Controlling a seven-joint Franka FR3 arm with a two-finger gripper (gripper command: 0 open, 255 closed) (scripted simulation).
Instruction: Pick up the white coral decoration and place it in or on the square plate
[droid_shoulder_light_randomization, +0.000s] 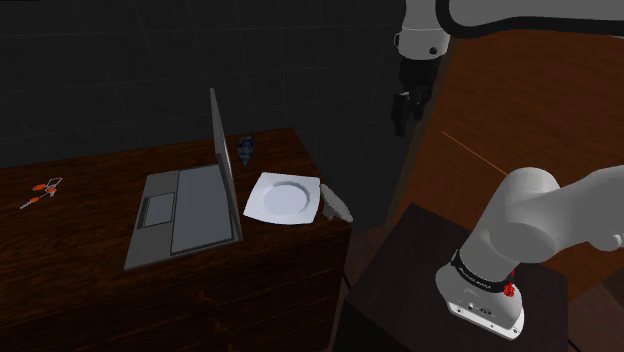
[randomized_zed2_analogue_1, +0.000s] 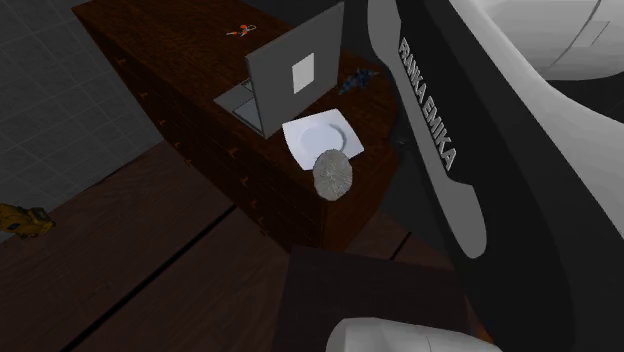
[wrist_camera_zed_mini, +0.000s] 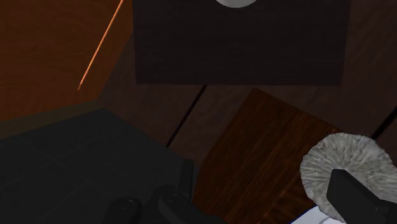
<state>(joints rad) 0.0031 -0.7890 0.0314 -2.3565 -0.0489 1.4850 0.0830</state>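
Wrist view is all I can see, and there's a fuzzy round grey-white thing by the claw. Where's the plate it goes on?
Observer: The square white plate lies right beside that coral, on the dark wooden table.
Operator: What's on the plate's other side?
Observer: An open grey laptop, its screen standing up.
Operator: Is my claw close to the coral?
Observer: No. In the shoulder view the claw hangs high up, out past the table's edge.
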